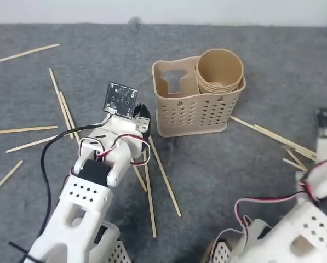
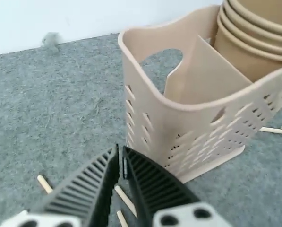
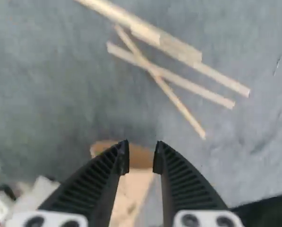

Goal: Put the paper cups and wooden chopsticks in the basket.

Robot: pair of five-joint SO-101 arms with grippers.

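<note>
The tan perforated basket [image 1: 191, 114] stands mid-table, with stacked paper cups [image 1: 220, 69] in its right compartment; its left compartment [image 2: 178, 80] looks empty. My left gripper [image 1: 143, 118] sits just left of the basket, and its jaws [image 2: 121, 160] are shut with nothing between them. Wooden chopsticks [image 1: 163, 175] lie on the carpet under and behind it, one just below the fingertips [image 2: 124, 199]. At the table's right edge, my right gripper [image 1: 326, 121] hangs over a small pile of chopsticks [image 3: 169, 78], slightly open [image 3: 141, 152]. A tan shape [image 3: 137, 161] shows behind its fingers; I cannot tell what it is.
Grey carpet [image 1: 234, 181] covers the table. More chopsticks lie scattered at the left [image 1: 64, 109] and far left [image 1: 23, 53], others right of the basket [image 1: 273, 136]. A black cable [image 1: 45, 164] runs along the left arm.
</note>
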